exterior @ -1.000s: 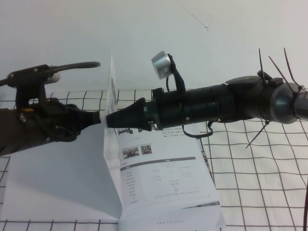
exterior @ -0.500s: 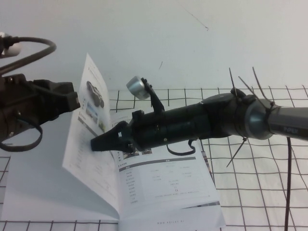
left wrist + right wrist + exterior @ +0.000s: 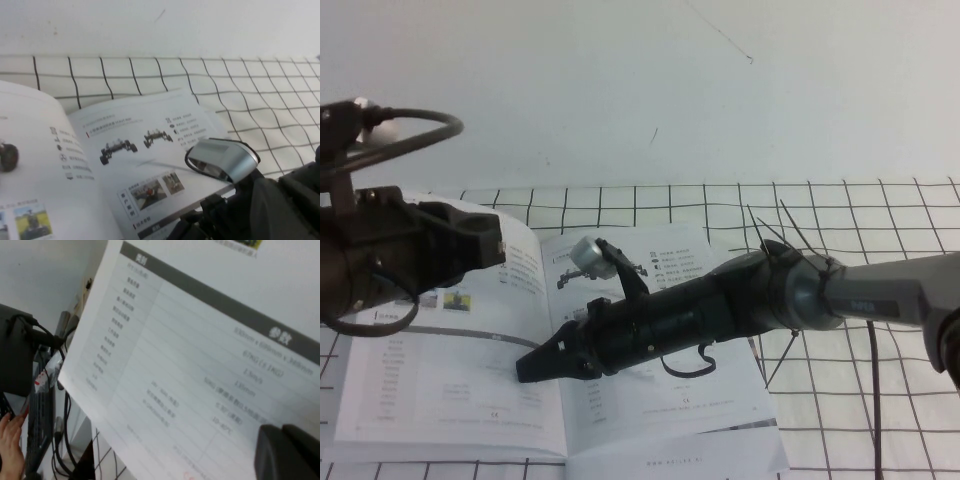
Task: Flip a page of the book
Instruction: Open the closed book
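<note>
Your right gripper [image 3: 532, 365], fingers pressed together and holding nothing, hovers low over the book [image 3: 650, 400], its tip at the spine. The book lies open on the gridded table [image 3: 860, 330]. The page [image 3: 450, 370] still bows up to the left of the spine, grey tables facing up. Your left gripper [image 3: 485, 240] hangs above that page's far edge; its fingers, from here, cannot be judged.

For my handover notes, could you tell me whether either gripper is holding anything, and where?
Neither: the right gripper is shut empty over the book; the left gripper hangs above the turned page, grasping nothing.
</note>
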### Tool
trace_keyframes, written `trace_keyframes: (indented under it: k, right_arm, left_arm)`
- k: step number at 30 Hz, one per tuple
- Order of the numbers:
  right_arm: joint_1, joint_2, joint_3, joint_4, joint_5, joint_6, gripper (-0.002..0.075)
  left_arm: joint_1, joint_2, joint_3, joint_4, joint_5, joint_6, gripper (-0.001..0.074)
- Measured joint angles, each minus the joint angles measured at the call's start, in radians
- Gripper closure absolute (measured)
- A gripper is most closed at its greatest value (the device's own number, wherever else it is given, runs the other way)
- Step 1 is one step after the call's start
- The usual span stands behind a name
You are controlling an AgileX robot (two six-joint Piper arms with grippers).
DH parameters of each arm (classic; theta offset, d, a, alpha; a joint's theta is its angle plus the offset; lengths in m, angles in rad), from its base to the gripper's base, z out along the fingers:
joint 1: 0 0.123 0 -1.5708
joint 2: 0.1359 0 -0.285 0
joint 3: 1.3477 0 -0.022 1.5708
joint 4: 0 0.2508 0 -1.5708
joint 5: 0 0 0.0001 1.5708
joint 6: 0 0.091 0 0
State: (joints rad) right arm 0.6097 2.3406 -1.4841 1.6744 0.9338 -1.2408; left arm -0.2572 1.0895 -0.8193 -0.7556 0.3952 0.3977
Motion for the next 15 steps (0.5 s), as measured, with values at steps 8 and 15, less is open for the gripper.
trace_keyframes:
  k: [8,15]
  right_arm:
    - [0.013,0.03,-0.004,-0.024,-0.026,0.043,0.0725]
    - [0.013,0.011,-0.005,-0.05,-0.042,0.059,0.0725]
  left_arm:
    - [0.0,0.165,0.0,0.0,0.029,-0.008,0.0738]
    - [0.0,0.331,0.0,0.0,-0.031,-0.01,0.0738]
